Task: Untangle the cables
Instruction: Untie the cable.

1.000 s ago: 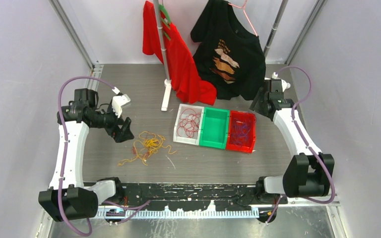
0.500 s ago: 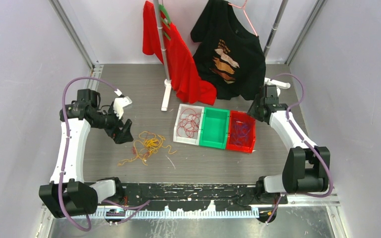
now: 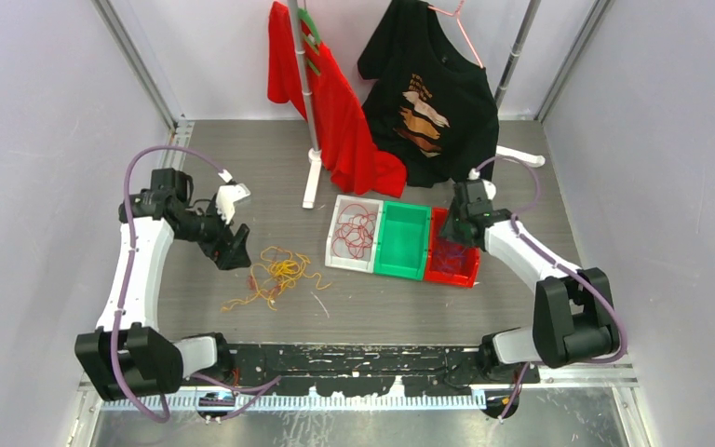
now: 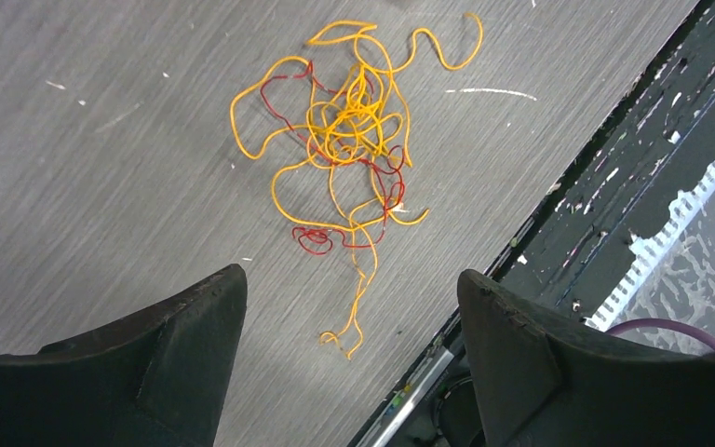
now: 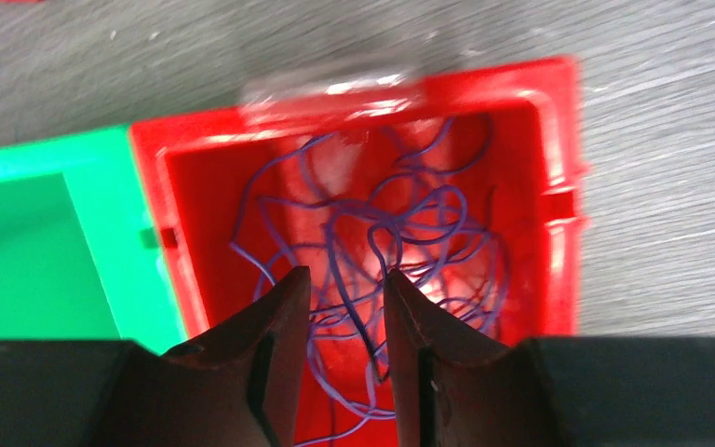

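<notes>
Top view, loose heap: the yellow-and-red cables (image 3: pixel 277 275) lie tangled on the table (image 3: pixel 382 312), just right of my left gripper (image 3: pixel 233 251) and left of the white bin (image 3: pixel 346 264).
Top view, sorted lots: the red cables (image 3: pixel 354 233) are in the white bin and the purple cables (image 3: pixel 458 253) in the red bin (image 3: pixel 451 278), with the green bin (image 3: pixel 402 244) between.
Top view, nearer arm: the left, easily. My right gripper (image 3: pixel 449 242) hangs over the red bin, well apart from the heap.
Left wrist, jaws: my left gripper (image 4: pixel 351 273) is spread wide and grips nothing.
Left wrist, heap: the yellow-and-red cables (image 4: pixel 344 140) sit straight ahead of the gap, centred on it. One yellow tail trails back toward me, between the fingers.
Left wrist, axis: the heap runs longer along my reach than across it. That tail crosses the closing line nearly square, so I judge a forward-and-down move should catch it.
Right wrist, jaws: my right gripper (image 5: pixel 345 275) shows a narrow gap. Strands show through it, but I see none pinched.
Right wrist, purple lot: the purple cables (image 5: pixel 410 223) lie coiled in the red bin (image 5: pixel 559 186), under and just ahead of the tips, with the green bin (image 5: pixel 47 251) to the left.
</notes>
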Robot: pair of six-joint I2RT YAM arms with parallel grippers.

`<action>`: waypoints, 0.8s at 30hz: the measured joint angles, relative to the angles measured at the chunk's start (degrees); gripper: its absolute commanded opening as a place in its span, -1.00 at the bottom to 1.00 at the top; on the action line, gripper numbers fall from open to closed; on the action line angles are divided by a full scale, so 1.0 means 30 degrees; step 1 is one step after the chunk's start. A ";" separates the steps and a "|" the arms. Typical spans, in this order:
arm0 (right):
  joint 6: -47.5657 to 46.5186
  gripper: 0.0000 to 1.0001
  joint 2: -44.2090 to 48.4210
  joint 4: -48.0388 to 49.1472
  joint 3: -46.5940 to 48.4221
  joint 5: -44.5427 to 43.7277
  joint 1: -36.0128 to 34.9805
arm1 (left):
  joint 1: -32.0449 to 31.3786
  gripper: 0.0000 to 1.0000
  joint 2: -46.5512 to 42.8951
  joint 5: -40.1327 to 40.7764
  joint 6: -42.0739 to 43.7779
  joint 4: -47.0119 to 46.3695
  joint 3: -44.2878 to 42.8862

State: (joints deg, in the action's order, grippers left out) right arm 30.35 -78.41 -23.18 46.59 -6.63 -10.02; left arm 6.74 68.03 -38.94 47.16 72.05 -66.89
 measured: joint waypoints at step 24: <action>0.0444 0.99 0.6484 -0.2907 0.2346 -0.3672 -0.3687 | -0.2135 -0.29 0.7402 0.4116 -0.1064 -0.5355 0.3570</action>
State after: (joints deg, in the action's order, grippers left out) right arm 31.68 -58.96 -31.90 53.63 -17.65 -21.08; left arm 0.34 90.24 -26.59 43.97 55.99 -56.18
